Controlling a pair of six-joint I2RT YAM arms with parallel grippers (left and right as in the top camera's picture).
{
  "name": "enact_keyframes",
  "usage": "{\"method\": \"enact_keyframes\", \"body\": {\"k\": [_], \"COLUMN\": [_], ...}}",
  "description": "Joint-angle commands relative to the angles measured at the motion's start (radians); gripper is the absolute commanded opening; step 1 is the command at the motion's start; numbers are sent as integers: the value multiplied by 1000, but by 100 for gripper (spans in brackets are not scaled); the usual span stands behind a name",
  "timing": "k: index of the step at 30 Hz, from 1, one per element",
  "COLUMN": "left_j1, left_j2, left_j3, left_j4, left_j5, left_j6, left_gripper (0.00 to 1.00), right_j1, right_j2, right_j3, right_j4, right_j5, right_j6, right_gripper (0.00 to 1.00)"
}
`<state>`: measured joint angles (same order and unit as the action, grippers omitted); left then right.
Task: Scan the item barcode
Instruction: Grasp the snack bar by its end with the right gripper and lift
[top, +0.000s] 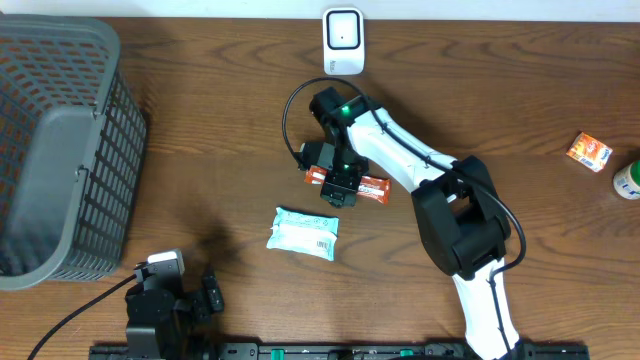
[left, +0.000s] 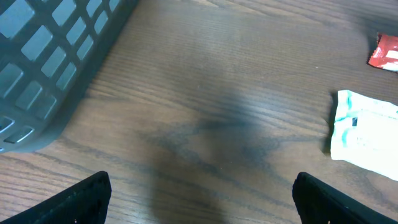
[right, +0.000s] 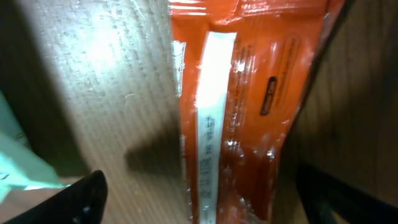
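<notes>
Overhead, the right arm (top: 400, 150) hung over an orange packet (top: 374, 188) lying on the counter (top: 200, 120), apart from the white scanner (top: 343, 40). A white-green packet (top: 304, 232) lay near.

In the left wrist view, the left fingers (left: 74, 202) stood apart, with nothing between them.

In the right wrist view, the right fingers (right: 68, 202) stood apart on either side of the orange packet. The print on its white strip was too blurred to read.

Baskets: one grey basket (top: 60, 150) is being counted.
Scanners: one scanner (top: 343, 40).
Packets: two (orange packet (top: 372, 188), white packet (top: 304, 232)).
Boxes: one small box (top: 589, 151).
</notes>
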<state>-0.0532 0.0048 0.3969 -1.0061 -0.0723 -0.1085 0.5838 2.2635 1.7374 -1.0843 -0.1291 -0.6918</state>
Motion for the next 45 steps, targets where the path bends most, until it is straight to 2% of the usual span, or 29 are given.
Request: {"method": "enact_keyframes", "body": {"k": [1,4,7,9,13,22,24,32,38,45], "left_j1": [2,2,2,2,2,2,2,2,2,2], "left_j2": [1,1,1,1,1,1,1,1,1,1], "left_j3": [-1,-1,-1,-1,-1,-1,-1,-1,-1,-1], "left_j4": [-6,-6,-6,-6,-6,-6,-6,-6,-6,-6], "left_j5": [10,10,10,10,10,10,10,10,10,10], "left_j6": [-9,-9,-10,-9,-9,-9,-9,-9,-9,-9], "left_gripper": [94,94,94,94,94,94,94,94,94,94], "right_j1": [-11,-22,-37,-48,-70,-119,-120,-111,-90,-74], "right_j2": [101,101,101,101,101,110,115,192,228,238], "right_j3": [-56,-56,-56,-56,-56,-56,-58,-59,-59,-59], "right_j4": [-33,-62,-57,-50,-48,-45,-43,-26,-27,-27], "right_j5": [-241,-308,-315,-321,-340,-278,-258,-187,-109,-96], "right_j6": [-73,-138,-144,-145,-163,-163,-163,-161,-148,-135], "right_gripper": [98,97,96,92,92,89,86,83,71,67]}}
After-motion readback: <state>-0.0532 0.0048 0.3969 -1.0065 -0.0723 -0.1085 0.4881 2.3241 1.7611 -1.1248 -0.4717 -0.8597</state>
